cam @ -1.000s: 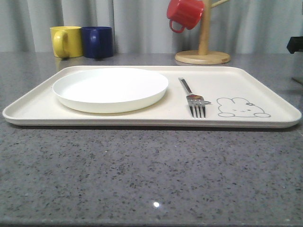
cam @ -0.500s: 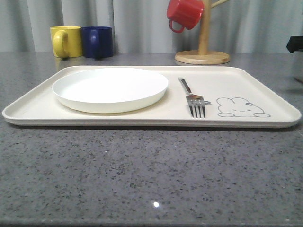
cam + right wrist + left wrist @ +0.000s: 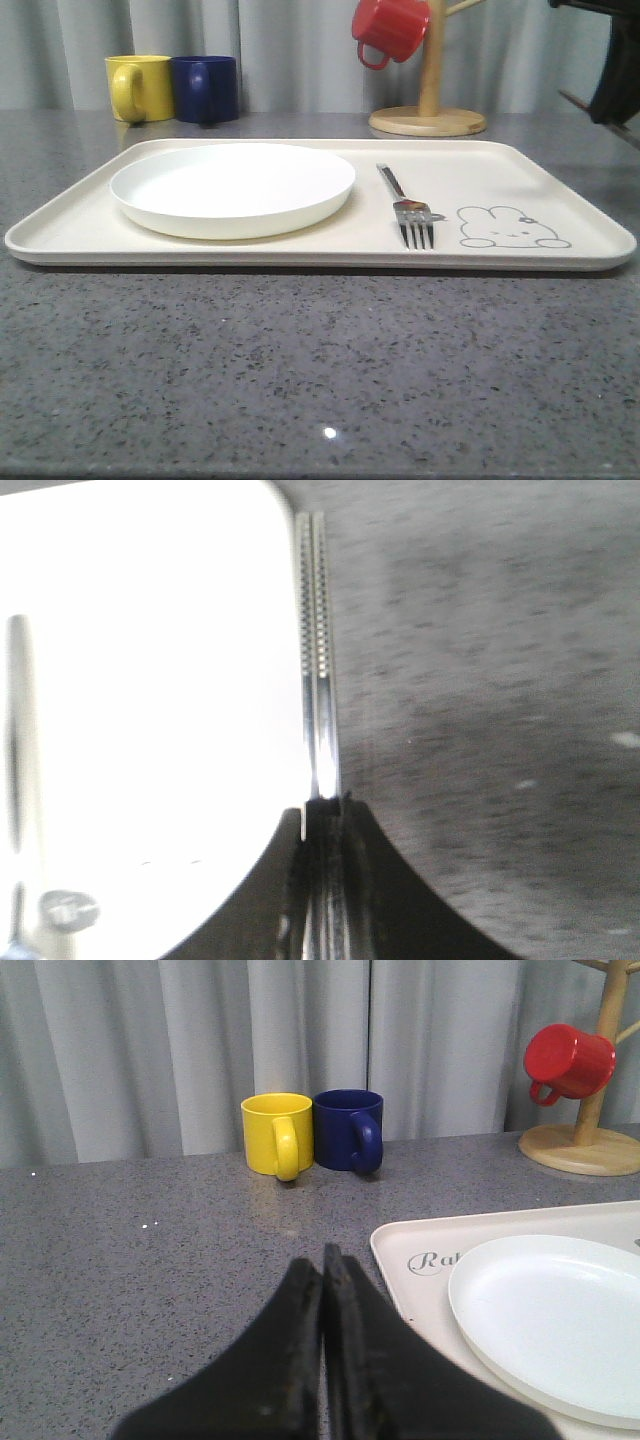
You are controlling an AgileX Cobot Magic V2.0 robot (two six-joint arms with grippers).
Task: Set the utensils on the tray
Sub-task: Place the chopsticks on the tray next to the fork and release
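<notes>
— What surface do I see?
— Speckled grey stone counter (image 3: 300, 370), pale curtain (image 3: 290, 50) behind. The cream rectangular tray (image 3: 560, 190) holds a silver four-tined fork (image 3: 408, 208) right of a round white plate (image 3: 232, 187).
— My grippers?
— Left gripper (image 3: 324, 1260) clenched, empty; right gripper (image 3: 322, 805) grasping ridged silver chopsticks (image 3: 318, 650).

"Ra…" script (cut off), tray (image 3: 425, 1290)

Yellow mug (image 3: 139, 87) touching blue mug (image 3: 206, 88) on grey desk (image 3: 320, 370), red mug (image 3: 391, 29) hanging on wooden stand (image 3: 430, 90), white plate (image 3: 233, 187).
</notes>
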